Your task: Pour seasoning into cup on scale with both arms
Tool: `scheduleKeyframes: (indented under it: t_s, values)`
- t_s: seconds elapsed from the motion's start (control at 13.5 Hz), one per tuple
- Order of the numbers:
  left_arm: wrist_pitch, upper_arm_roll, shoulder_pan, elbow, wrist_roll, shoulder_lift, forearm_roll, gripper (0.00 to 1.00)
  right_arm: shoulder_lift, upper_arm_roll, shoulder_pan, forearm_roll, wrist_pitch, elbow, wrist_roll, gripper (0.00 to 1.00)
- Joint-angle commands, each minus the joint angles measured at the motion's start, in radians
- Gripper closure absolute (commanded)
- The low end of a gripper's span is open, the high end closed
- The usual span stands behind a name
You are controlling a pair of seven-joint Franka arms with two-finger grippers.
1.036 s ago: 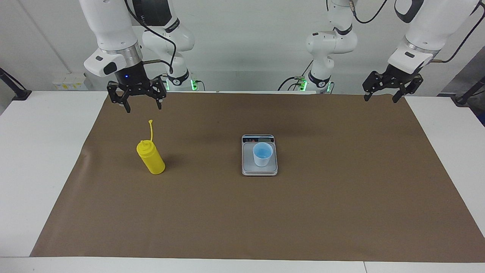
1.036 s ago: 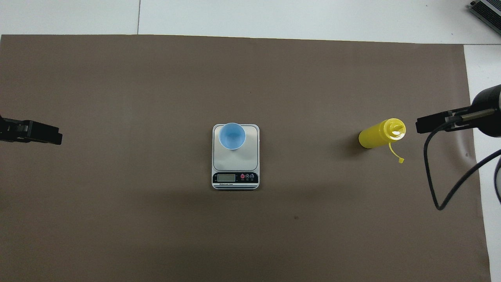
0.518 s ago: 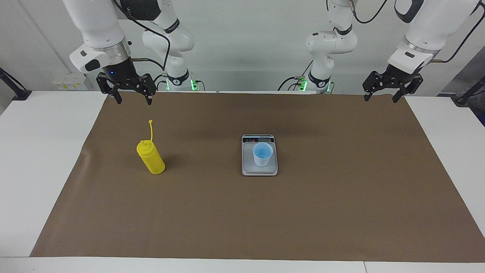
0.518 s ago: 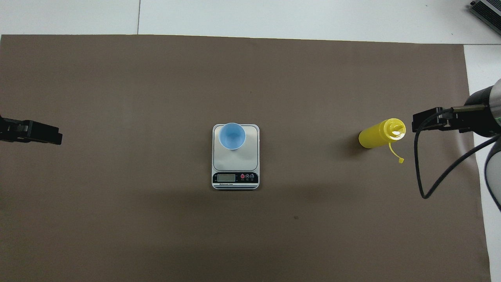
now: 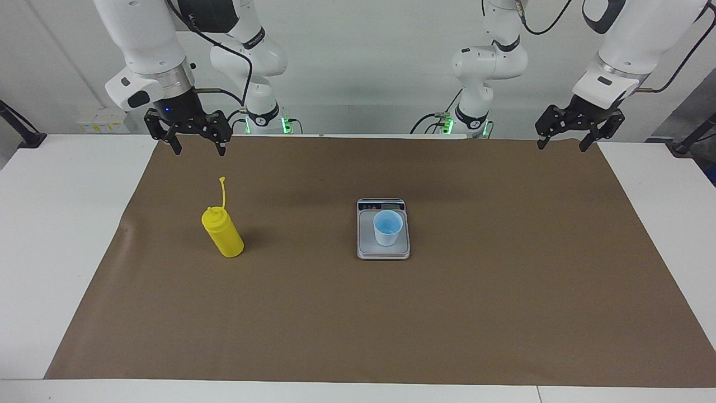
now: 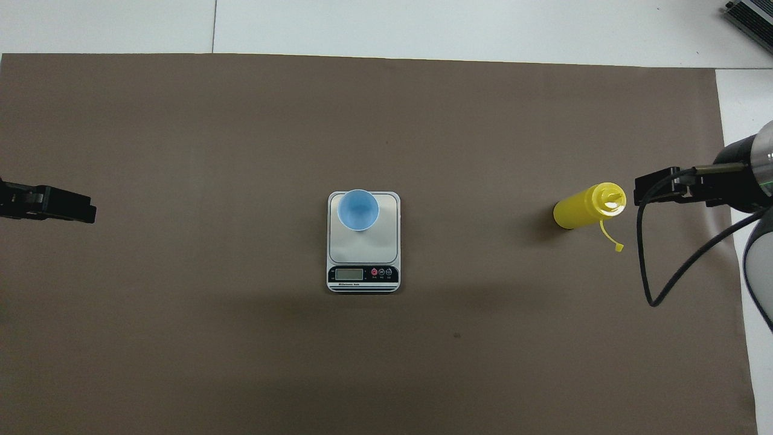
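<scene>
1. Spread across the white table point(image 5: 67, 235): a brown mat point(image 5: 503, 313), edges running almost to the table's rim at the side nearest the robots, white margins bare at both arms' ends.
2. Raised over the middle of the mat's edge at the right arm's end: the right gripper point(image 5: 197, 146), fingers spread wide and pointing down, holding nothing, well clear of everything below.
3. Waiting high over the middle of the mat's edge at the left arm's end: the left gripper point(image 5: 561, 144), fingers wide apart, empty.
4. Centred on the mat, with open brown surface on every side: the scale point(image 5: 383, 253), display strip point(image 6: 363, 275) on the short edge nearest the robots.
5. Upright toward the right arm's end, well apart from the scale: the seasoning point(image 5: 223, 233), nozzle open, cap strap point(image 5: 223, 191) standing up above it; about as far from the robots as the spot under the right gripper.
6. Standing on the weighing plate, toward its edge farthest from the robots: the cup point(image 5: 387, 228), mouth up.
</scene>
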Motion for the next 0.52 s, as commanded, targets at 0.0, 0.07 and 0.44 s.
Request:
scheduleKeyframes:
  t_s: [0.0,0.07,0.44]
  values:
    - [-0.016,-0.008,0.016,-0.007,-0.003,-0.015,-0.007,0.00,-0.022,0.005,-0.004,0.000,0.018,-0.029,0.014,0.00]
    - [-0.016,-0.008,0.016,-0.007,-0.003,-0.015,-0.007,0.00,-0.022,0.007,-0.007,0.002,0.015,-0.027,0.014,0.00]
    - [-0.016,-0.008,0.016,-0.007,-0.002,-0.015,-0.007,0.00,-0.023,0.004,-0.013,0.002,0.004,-0.027,0.014,0.00]
